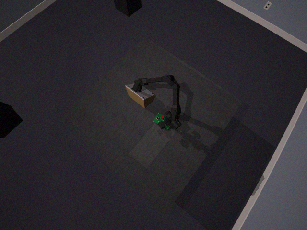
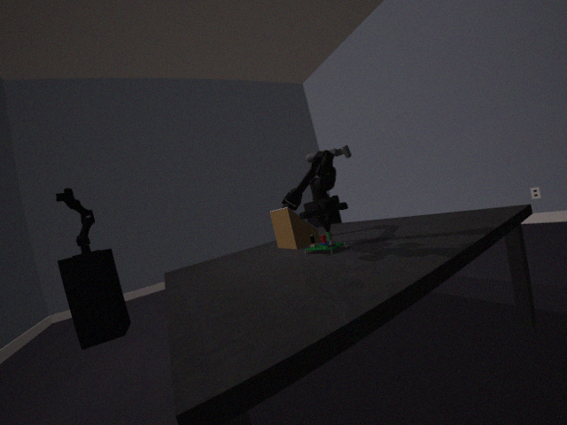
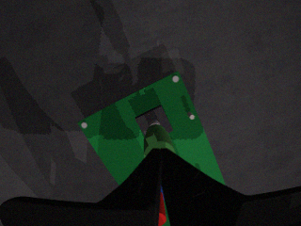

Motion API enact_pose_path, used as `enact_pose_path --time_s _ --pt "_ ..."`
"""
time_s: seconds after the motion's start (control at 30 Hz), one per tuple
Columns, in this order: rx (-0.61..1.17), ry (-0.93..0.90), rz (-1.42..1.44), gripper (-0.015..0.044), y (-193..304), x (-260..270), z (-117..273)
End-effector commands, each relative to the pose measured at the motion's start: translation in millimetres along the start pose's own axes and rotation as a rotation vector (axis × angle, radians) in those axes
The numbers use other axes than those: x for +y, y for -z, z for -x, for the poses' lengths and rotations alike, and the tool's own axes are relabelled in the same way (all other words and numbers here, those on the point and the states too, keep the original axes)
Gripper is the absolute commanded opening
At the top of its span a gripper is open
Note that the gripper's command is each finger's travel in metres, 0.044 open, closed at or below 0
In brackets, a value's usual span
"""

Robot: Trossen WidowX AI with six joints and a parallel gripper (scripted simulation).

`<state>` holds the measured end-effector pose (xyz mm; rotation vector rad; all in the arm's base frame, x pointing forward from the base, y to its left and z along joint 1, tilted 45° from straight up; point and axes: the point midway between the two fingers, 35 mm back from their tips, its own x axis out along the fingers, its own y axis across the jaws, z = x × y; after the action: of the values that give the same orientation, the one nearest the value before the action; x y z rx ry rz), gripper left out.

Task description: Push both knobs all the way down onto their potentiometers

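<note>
Gripper point(image 1: 165, 123) point(image 2: 328, 230) point(image 3: 160, 156) stands over the green knob point(image 2: 329, 236) point(image 3: 159, 137) on the circuit board point(image 1: 156, 121) point(image 2: 314, 250) point(image 3: 207, 155), its jaws closed on nothing, probably so the joined fingertips can press straight down, though contact is hard to confirm.

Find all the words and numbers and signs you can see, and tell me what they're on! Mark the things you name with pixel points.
There are none I can read.
Board point(image 1: 157, 121) point(image 2: 313, 249) point(image 3: 207, 155): no words or numbers show.
Box point(image 1: 135, 97) point(image 2: 284, 230): plain sides, no label.
Wall outlet point(image 1: 267, 5) point(image 2: 535, 193): dark marks, no letters.
Arm point(image 1: 176, 96) point(image 2: 324, 173): too dark and small to tell.
</note>
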<state>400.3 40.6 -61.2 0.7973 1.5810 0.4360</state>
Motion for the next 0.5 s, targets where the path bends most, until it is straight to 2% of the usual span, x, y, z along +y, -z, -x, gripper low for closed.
enact_pose_path --time_s 0.0,0.47 --pt "0.003 -0.004 0.002 0.0 0.0 0.3 -3.9" --pt "0.003 -0.004 0.002 0.0 0.0 0.4 -7.8"
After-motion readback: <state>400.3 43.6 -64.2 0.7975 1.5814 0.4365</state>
